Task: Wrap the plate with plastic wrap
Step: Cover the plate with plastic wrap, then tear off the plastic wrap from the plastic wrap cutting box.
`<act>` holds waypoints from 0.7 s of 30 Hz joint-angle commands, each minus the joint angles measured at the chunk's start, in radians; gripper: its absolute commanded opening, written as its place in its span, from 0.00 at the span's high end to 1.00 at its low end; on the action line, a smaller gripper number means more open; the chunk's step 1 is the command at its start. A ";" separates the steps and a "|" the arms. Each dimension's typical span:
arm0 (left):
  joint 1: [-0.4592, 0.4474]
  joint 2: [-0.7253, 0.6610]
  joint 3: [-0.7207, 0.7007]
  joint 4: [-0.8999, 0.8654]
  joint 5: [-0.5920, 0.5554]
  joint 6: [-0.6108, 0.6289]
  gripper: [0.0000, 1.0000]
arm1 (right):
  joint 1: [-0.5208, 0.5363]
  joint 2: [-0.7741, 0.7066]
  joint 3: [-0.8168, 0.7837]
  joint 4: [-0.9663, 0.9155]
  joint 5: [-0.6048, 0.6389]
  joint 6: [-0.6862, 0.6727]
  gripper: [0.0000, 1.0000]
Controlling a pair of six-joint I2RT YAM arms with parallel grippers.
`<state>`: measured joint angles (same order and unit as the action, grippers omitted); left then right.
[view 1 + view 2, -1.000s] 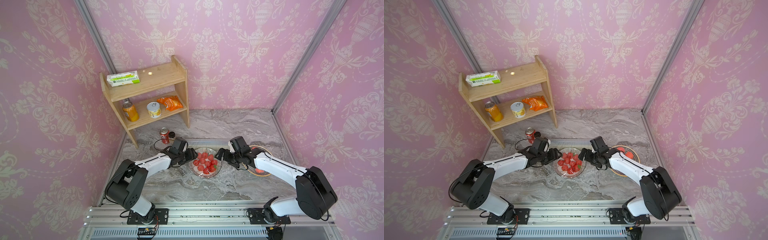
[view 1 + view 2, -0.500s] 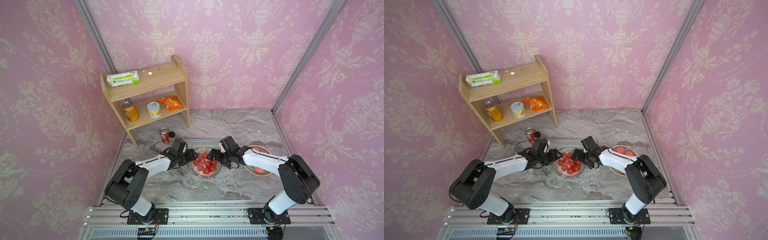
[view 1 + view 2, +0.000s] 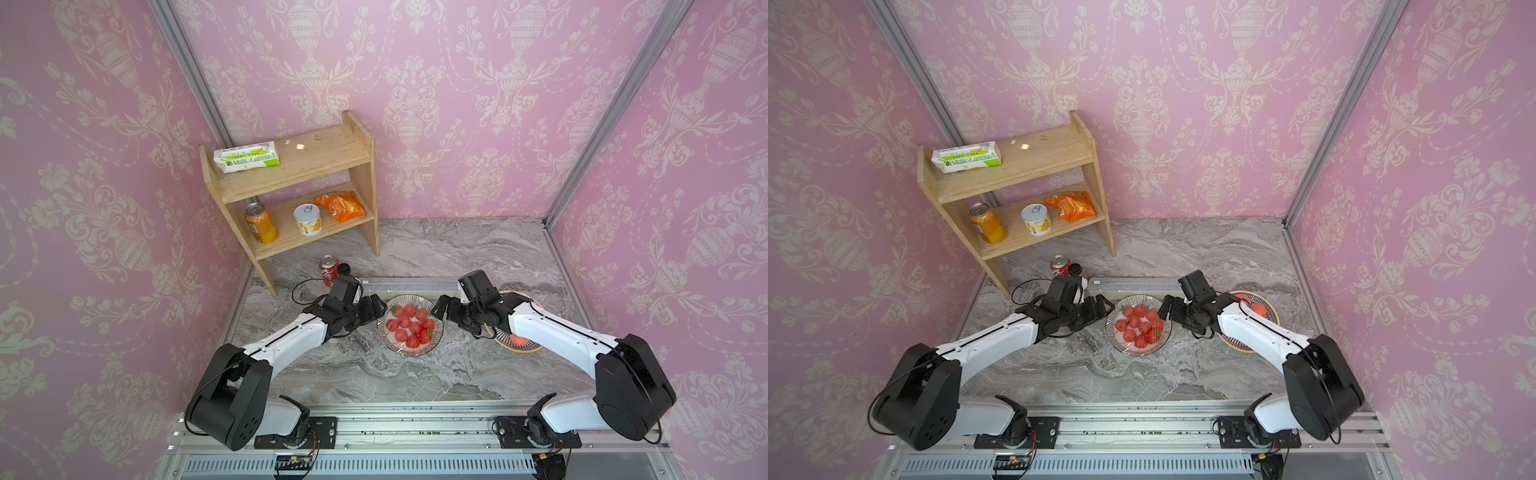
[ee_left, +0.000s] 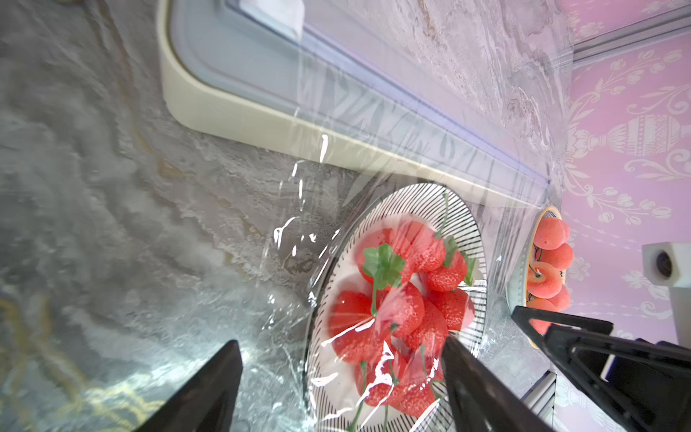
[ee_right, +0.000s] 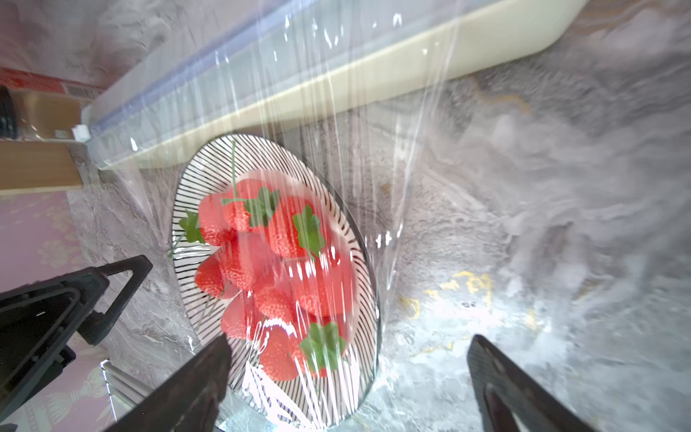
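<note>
Where the grey marble worktop [image 3: 457, 249] fills the floor of the pink-walled cell, a wooden shelf [image 3: 316, 156] is stood at its far left corner. Two white-and-black arms are reached in from the near rail, one per side, & are brought close together at mid-worktop.

A long pale dispenser box [image 3: 411, 284] is laid flat across the worktop just behind the plate [image 3: 409, 352]; whether the two touch can't be told. The plastic wrap [image 4: 374, 123] is drawn from the box's long edge & draped down over the plate. It is seen glossy & crinkled in both wrist views, w/ its margins spilled onto the worktop on either side.

The plate, striped black-on-white at the rim, is set at mid-worktop btwn the two sets of fingers. A 2nd plate [image 3: 1271, 307] w/ peach-coloured fruit is placed to the right, partly hidden under the right arm.

The left fingers [image 4: 209, 389] are held wide apart by the plate's left rim, w/ nothing pinched. The right fingers [image 5: 194, 385] are spread even wider by the right rim, also w/ nothing gripped.

Strawberries [image 3: 409, 326] are piled on the plate under the film. A red can [image 3: 328, 268] is stood on the worktop near the box's left end. On the shelf, a green-white carton [image 3: 247, 157] is laid up top. An orange can [image 3: 261, 224], white tin [image 3: 307, 219] & orange packet [image 3: 340, 205] are kept below.
</note>
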<state>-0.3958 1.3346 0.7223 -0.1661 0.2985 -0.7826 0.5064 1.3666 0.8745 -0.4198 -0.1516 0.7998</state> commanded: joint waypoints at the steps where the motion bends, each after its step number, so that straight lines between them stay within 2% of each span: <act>1: 0.084 -0.069 0.072 -0.148 -0.030 0.114 0.16 | -0.005 -0.056 0.084 -0.171 0.083 -0.134 0.00; 4: 0.179 -0.061 0.114 -0.168 0.030 0.164 0.20 | 0.005 0.006 0.217 -0.210 0.066 -0.235 0.02; 7: 0.234 -0.005 0.151 -0.145 0.077 0.190 0.27 | 0.050 0.128 0.364 -0.161 0.048 -0.281 0.06; 12: 0.268 0.154 0.198 -0.032 0.194 0.155 0.45 | 0.128 0.372 0.616 -0.072 0.010 -0.325 0.34; 13: 0.268 0.180 0.210 -0.024 0.202 0.150 0.47 | 0.143 0.425 0.676 -0.072 0.017 -0.340 0.37; 17: 0.272 0.230 0.202 0.035 0.175 0.123 0.50 | 0.192 0.597 0.868 -0.098 0.026 -0.372 0.51; 21: 0.278 0.288 0.193 0.097 0.168 0.099 0.50 | 0.221 0.729 0.996 -0.097 0.063 -0.378 0.52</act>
<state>-0.1307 1.5925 0.9073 -0.1341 0.4450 -0.6559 0.7147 2.0426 1.8019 -0.5014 -0.1146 0.4580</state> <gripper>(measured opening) 0.500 0.478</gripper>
